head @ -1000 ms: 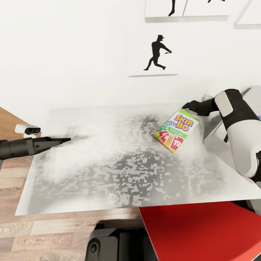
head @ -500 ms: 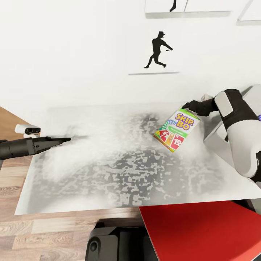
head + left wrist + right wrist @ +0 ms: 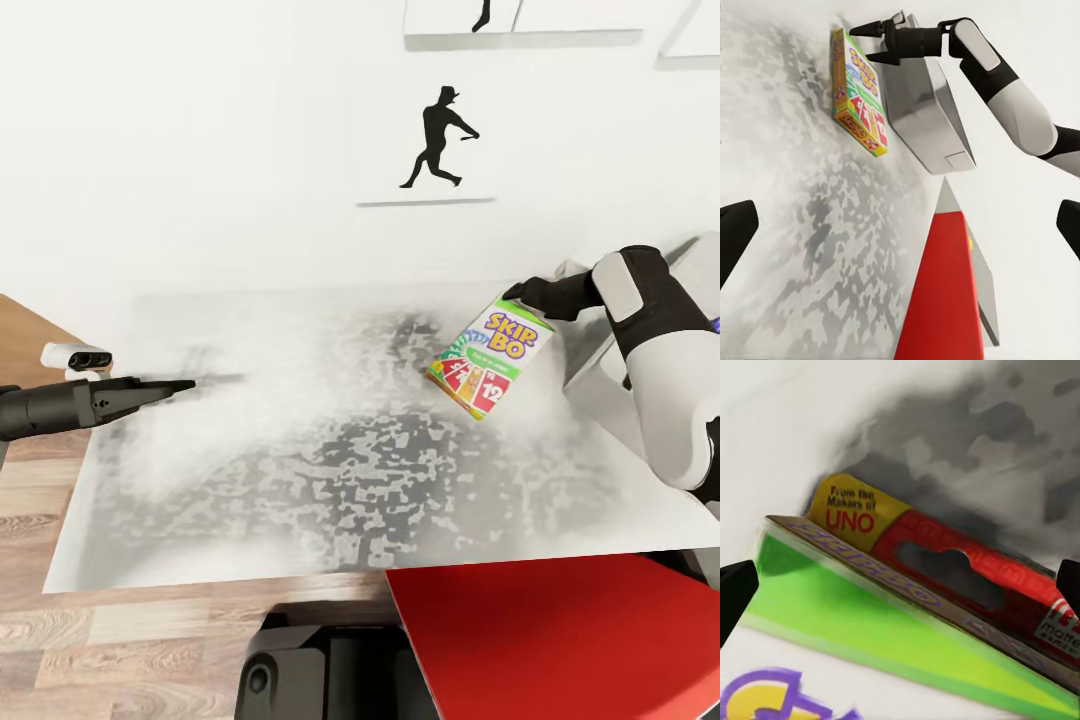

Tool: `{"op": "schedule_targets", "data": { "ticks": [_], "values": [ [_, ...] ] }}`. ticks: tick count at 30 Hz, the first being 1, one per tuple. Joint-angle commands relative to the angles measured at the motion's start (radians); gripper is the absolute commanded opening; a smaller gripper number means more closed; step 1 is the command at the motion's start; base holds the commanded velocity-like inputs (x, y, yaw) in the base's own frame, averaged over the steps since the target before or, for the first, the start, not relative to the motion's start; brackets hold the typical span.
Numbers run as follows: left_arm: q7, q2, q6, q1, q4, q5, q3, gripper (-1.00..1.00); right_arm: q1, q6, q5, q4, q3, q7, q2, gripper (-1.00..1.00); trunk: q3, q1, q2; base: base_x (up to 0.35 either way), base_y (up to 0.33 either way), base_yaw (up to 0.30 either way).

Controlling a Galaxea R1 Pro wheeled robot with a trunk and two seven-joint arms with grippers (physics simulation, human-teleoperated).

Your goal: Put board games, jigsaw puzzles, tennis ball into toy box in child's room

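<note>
The green, yellow and red Skip-Bo board game (image 3: 487,357) stands tilted on the white table (image 3: 300,470), its lower end on the top and its upper end raised. My right gripper (image 3: 515,292) is at that raised end with its fingers spread; in the right wrist view the box (image 3: 915,607) lies between them. Whether they touch it I cannot tell. In the left wrist view the box (image 3: 859,94) sits beside the grey toy box (image 3: 922,112). My left gripper (image 3: 185,384) hovers open over the table's left end, far from the box.
The toy box (image 3: 590,375) lies behind my right forearm at the table's right end. A red flat slab (image 3: 540,640) juts in at the near right edge. The wall behind carries framed silhouette pictures (image 3: 437,135). Wooden floor (image 3: 40,470) lies to the left.
The picture has shifted a touch, so the camera moved. The Skip-Bo box and both arms stand about where they were.
</note>
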Motion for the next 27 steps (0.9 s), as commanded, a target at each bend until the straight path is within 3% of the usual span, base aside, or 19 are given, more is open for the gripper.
{"op": "schedule_targets", "data": {
  "ticks": [1, 27],
  "values": [
    [-0.004, 0.0, 0.011, -0.001, 0.0, 0.0, 0.0, 1.0, 0.0, 0.004, -0.007, -0.001, -0.001, -0.006, 0.0, 1.0, -0.001, 0.001, -0.002, 0.0, 0.138, 0.0],
    [-0.003, 0.0, 0.011, -0.001, 0.0, 0.0, 0.0, 1.0, 0.0, 0.004, -0.006, 0.005, -0.001, -0.005, -0.003, 1.0, -0.001, 0.001, -0.002, 0.0, 0.021, 0.0]
  ]
}}
